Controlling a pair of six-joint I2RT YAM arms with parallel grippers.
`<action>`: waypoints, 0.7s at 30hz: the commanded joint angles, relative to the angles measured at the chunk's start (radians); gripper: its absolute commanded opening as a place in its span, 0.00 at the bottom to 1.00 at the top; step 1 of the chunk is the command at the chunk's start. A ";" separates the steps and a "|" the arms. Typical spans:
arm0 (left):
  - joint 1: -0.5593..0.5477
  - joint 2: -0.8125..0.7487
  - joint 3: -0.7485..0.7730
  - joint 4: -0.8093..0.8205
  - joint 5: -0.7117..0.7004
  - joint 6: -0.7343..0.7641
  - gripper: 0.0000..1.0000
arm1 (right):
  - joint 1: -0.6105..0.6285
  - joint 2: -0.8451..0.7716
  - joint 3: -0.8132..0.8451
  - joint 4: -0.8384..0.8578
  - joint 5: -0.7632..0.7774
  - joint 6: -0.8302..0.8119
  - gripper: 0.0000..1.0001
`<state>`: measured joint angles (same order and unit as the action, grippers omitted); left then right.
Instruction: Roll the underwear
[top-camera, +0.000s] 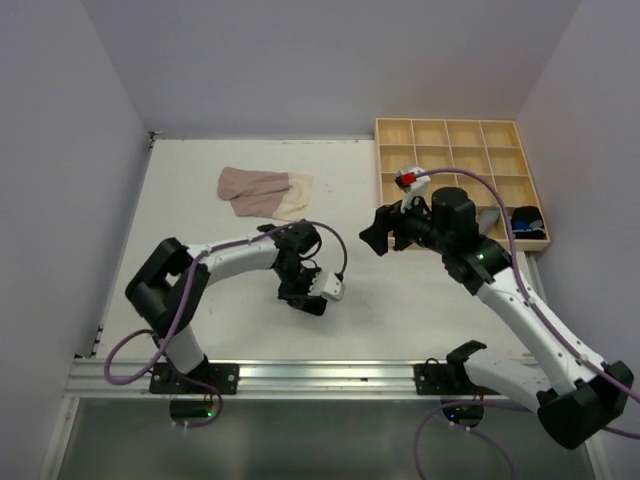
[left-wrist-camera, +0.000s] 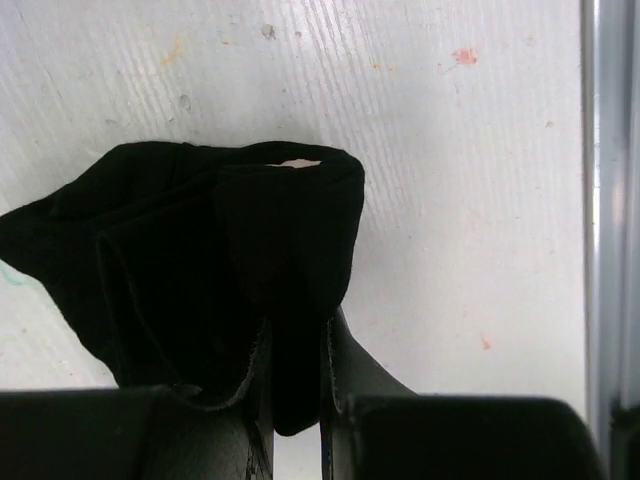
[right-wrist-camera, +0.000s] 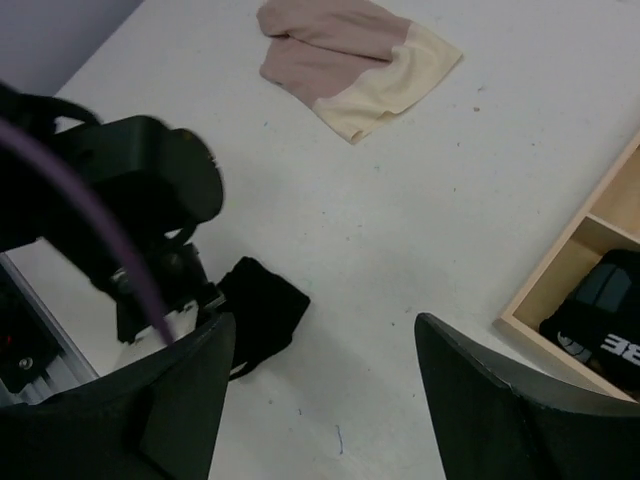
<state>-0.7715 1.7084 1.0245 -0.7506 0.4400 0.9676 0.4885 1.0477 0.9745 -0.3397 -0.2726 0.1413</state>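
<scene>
A black underwear (left-wrist-camera: 230, 260) lies bunched in a thick fold on the white table, and my left gripper (left-wrist-camera: 297, 400) is shut on its near end. From above the black underwear (top-camera: 311, 304) is a small dark bundle under my left gripper (top-camera: 303, 292). In the right wrist view the black underwear (right-wrist-camera: 262, 310) sits just left of my right gripper (right-wrist-camera: 325, 390), which hangs open above bare table and holds nothing. The top view puts my right gripper (top-camera: 373, 237) right of the bundle. A pale beige-pink underwear (top-camera: 265, 192) lies flat at the back; the right wrist view also shows this beige-pink underwear (right-wrist-camera: 350, 60).
A light wooden tray (top-camera: 455, 132) of square compartments stands at the back right, with a dark rolled garment (top-camera: 527, 218) in its near right compartment. The tray's corner (right-wrist-camera: 560, 300) and another dark garment (right-wrist-camera: 600, 315) show at the right wrist view's edge. A metal rail (left-wrist-camera: 600, 200) runs along the table's near edge.
</scene>
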 joint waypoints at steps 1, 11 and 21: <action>0.085 0.222 0.060 -0.246 0.080 0.061 0.00 | 0.007 -0.124 -0.034 -0.119 -0.022 0.001 0.74; 0.212 0.563 0.417 -0.438 0.154 0.115 0.00 | 0.168 -0.203 -0.056 -0.257 -0.016 -0.123 0.67; 0.233 0.709 0.499 -0.464 0.146 0.091 0.01 | 0.528 0.141 0.019 -0.183 0.238 -0.308 0.64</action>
<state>-0.5323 2.2959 1.5566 -1.4105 0.8490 1.0046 0.9421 1.1049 0.9367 -0.5640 -0.1711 -0.0578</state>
